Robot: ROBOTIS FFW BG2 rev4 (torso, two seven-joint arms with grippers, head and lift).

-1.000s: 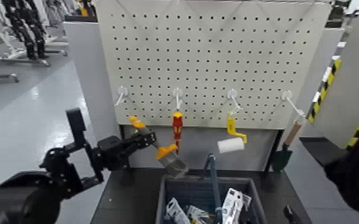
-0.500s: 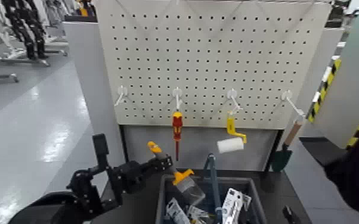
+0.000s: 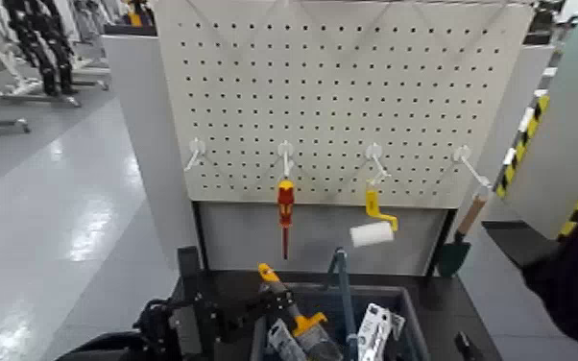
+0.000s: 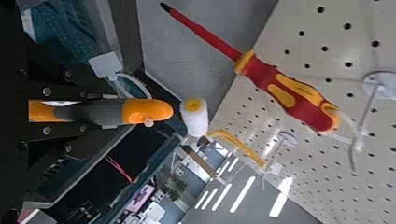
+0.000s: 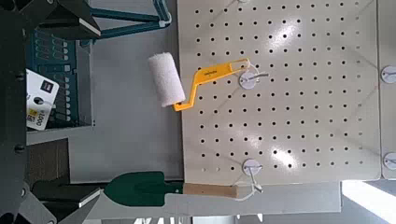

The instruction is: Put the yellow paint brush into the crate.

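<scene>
Lowered since the earlier frame, the left gripper (image 3: 279,303) is clamped on the yellow paint brush (image 3: 300,317), its handle up-left and bristles down-right, over the left part of the crate (image 3: 410,310). Judged next: descend along that slant, left of the handle bar (image 3: 347,298).

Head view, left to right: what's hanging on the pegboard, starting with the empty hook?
Empty hook → red-and-yellow screwdriver → yellow-handled white paint roller → green trowel with a wooden handle.
</scene>
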